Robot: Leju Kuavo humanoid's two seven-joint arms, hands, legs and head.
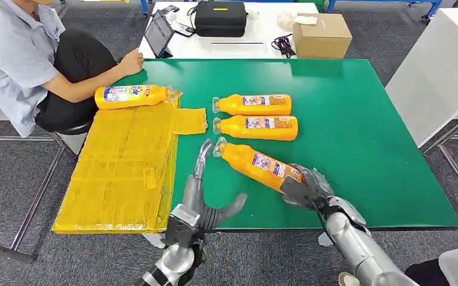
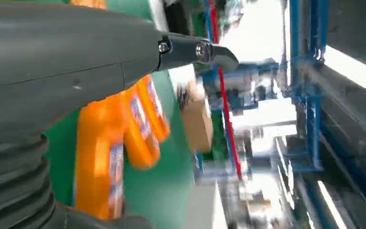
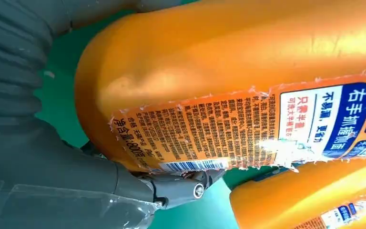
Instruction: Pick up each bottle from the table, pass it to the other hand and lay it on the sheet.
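Observation:
My right hand (image 1: 307,186) grips the base end of an orange bottle (image 1: 256,164) that slants over the green table (image 1: 364,137), its clear cap toward the sheet. Seen close in the right wrist view, that bottle (image 3: 228,90) shows its printed label beside my right hand (image 3: 43,157). My left hand (image 1: 206,193) is open, fingers spread, just left of the bottle's cap and apart from it. Two more orange bottles (image 1: 253,105) (image 1: 256,127) lie side by side further back. A further bottle (image 1: 130,95) lies on the far end of the yellow sheet (image 1: 119,173). The left wrist view shows blurred orange bottles (image 2: 124,138).
A seated person in a light shirt rests a hand (image 1: 132,61) at the table's far left corner. Behind stands a white table with a tablet (image 1: 158,33), a black case (image 1: 219,18) and a cardboard box (image 1: 322,34). A white cabinet (image 1: 435,71) stands at the right.

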